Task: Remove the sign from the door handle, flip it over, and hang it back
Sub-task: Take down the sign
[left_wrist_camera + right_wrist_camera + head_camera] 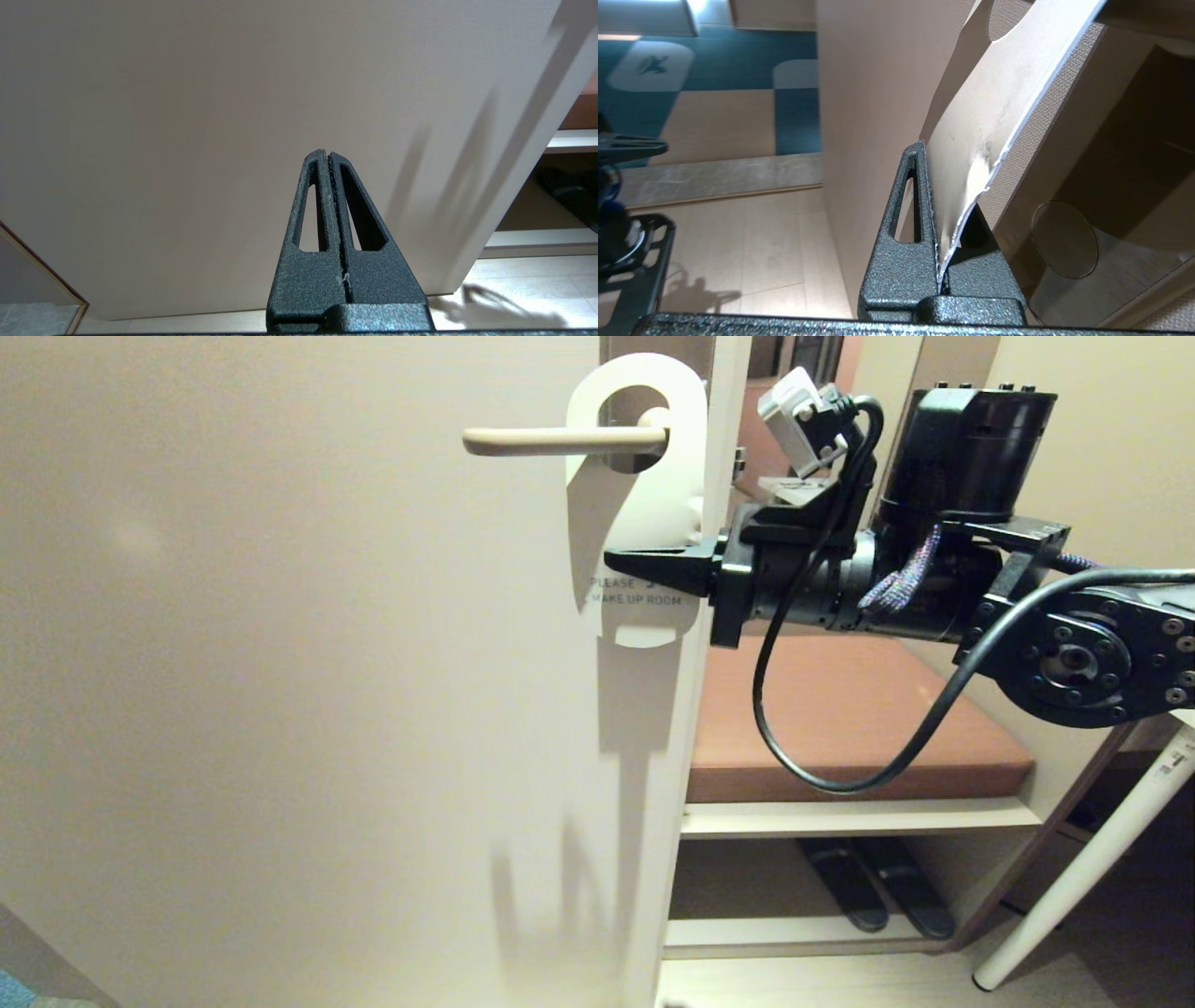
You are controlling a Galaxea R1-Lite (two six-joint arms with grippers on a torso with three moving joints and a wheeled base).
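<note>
The right gripper is clamped on the white oblong card sign; a hard pull could crease it around the cream-beige lever door handle.

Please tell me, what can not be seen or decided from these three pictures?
- Head view: the right gripper covers part of the sign's printed lines.
- Head view: the sign hides most of the door handle's backplate; the picture's top edge cuts the rest.
- Right wrist view: the sign's face is too glossy and bent to read.
- Left wrist view: mostly the door behind the left gripper.

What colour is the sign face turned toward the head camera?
White, with grey lettering, on the sign; the head view shows it best.
</note>
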